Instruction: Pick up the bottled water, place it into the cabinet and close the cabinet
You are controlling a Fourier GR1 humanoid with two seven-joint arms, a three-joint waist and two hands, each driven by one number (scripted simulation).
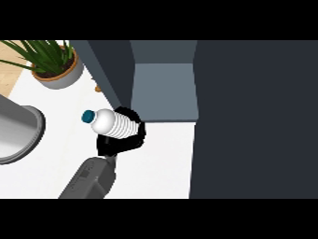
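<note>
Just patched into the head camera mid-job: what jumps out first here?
At centre, a black hand is curled round a white ribbed water bottle with a teal cap, lying tilted just left of the dark grey cabinet's open compartment. The cabinet's large dark door fills the right side. At upper left stands a green spiky plant in a grey pot.

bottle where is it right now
In the head view the bottle is left of centre, held in a hand just outside the open cabinet, its blue cap pointing left toward the grey pot.
</note>
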